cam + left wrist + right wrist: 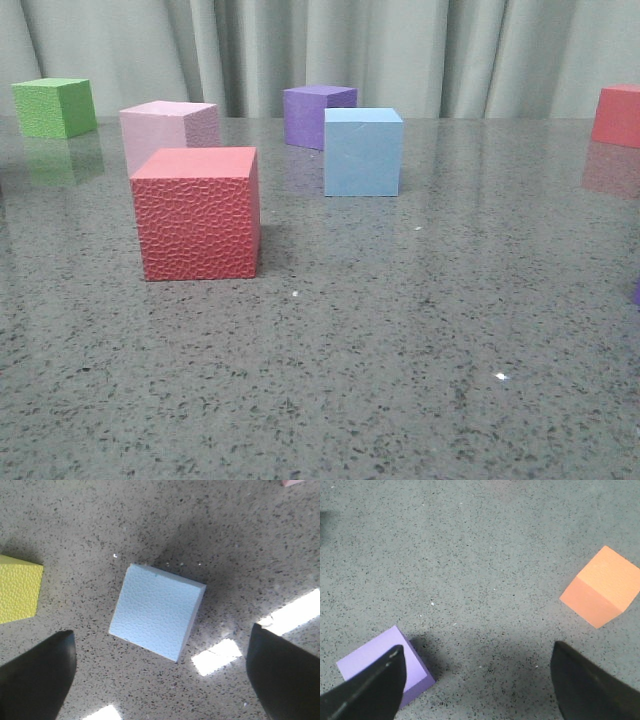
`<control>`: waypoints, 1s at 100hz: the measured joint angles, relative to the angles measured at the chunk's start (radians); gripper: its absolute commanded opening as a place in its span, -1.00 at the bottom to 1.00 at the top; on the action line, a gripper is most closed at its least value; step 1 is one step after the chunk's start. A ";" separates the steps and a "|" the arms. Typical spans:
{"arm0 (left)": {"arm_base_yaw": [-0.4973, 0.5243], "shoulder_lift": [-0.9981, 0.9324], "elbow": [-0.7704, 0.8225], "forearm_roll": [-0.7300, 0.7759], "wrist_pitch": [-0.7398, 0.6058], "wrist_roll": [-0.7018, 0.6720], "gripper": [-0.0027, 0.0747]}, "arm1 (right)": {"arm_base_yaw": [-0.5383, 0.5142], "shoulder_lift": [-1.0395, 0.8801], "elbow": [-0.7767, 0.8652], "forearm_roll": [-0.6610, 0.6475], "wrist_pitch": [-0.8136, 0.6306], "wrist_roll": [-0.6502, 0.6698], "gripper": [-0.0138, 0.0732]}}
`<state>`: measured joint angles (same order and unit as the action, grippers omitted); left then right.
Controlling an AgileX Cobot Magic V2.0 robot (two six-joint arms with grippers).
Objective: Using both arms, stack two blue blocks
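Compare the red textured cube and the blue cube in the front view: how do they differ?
The red cube has a pebbled, dimpled face; the blue cube looks smooth. The red cube sits nearer the camera and looks bigger; the blue cube stands farther back, to its right. Both rest flat and upright on the speckled table, apart from other cubes.

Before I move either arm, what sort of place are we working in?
Probably a lab or test bench, not a home: a speckled grey stone tabletop, a plain grey curtain behind it, and only loose foam cubes such as the red cube and blue block.
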<state>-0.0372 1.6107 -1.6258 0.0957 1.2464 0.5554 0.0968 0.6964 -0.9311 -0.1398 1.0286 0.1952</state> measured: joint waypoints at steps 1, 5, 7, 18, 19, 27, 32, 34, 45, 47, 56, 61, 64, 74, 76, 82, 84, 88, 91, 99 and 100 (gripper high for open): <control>0.000 0.000 0.000 0.001 0.000 0.000 0.78 | 0.000 0.000 0.000 0.000 0.000 0.000 0.67; 0.000 0.002 0.000 0.006 0.000 0.000 0.78 | 0.000 0.000 0.000 0.001 -0.002 0.000 0.67; 0.000 0.002 0.000 0.006 0.000 0.000 0.78 | 0.000 0.000 0.000 0.002 -0.002 0.000 0.67; 0.000 0.002 -0.002 0.010 0.001 0.002 0.78 | 0.000 0.000 0.000 0.004 -0.004 0.000 0.67; 0.000 0.002 -0.002 0.010 0.001 0.002 0.78 | 0.000 0.000 0.000 0.004 -0.004 0.000 0.67; 0.000 0.002 -0.002 0.010 0.001 0.002 0.78 | 0.000 0.000 0.000 0.004 -0.004 0.000 0.67; 0.000 0.002 -0.002 0.009 0.001 0.002 0.78 | 0.000 0.000 0.000 0.004 -0.004 0.000 0.67; 0.000 0.002 -0.002 0.009 0.001 0.002 0.78 | 0.000 0.000 0.000 0.004 -0.004 0.000 0.67; 0.000 0.002 -0.002 0.007 0.001 0.002 0.78 | 0.000 0.000 0.000 0.004 -0.005 0.000 0.67; 0.000 0.002 -0.002 0.007 0.001 0.004 0.78 | 0.000 0.000 0.000 0.004 -0.005 0.000 0.67; 0.000 0.002 -0.002 0.007 0.001 0.038 0.78 | 0.000 0.000 0.000 0.004 -0.005 0.000 0.67; 0.000 0.002 -0.002 0.007 0.001 0.064 0.78 | 0.000 0.000 0.000 0.004 -0.005 0.000 0.67; 0.000 0.002 -0.002 0.007 0.001 0.077 0.78 | 0.000 0.000 0.000 0.005 -0.005 0.000 0.67; 0.000 0.002 -0.002 0.007 0.001 0.114 0.78 | 0.000 0.000 0.000 0.005 -0.005 0.000 0.67; 0.000 0.002 -0.002 0.007 0.001 0.122 0.78 | 0.000 0.000 0.000 0.005 -0.005 0.000 0.67; 0.000 0.002 -0.002 0.007 0.001 0.145 0.78 | 0.000 0.000 0.000 0.005 -0.005 0.000 0.67; 0.000 0.002 -0.002 0.007 0.001 0.151 0.78 | 0.000 0.000 0.000 0.005 -0.005 0.000 0.67; 0.000 0.006 -0.002 0.007 0.001 0.162 0.78 | 0.000 0.000 0.000 0.005 -0.005 0.000 0.67; 0.000 0.008 -0.002 0.007 0.001 0.170 0.78 | 0.000 0.000 0.000 0.005 -0.005 0.000 0.67; 0.000 0.024 -0.002 0.007 0.001 0.177 0.78 | 0.000 0.000 0.000 0.005 -0.005 0.000 0.67; 0.000 0.024 -0.003 0.007 0.001 0.180 0.78 | 0.000 0.000 0.000 0.005 -0.005 0.000 0.67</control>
<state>-0.0372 1.6350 -1.6284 0.1026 1.2470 0.7359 0.0968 0.6964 -0.9311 -0.1344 1.0234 0.1952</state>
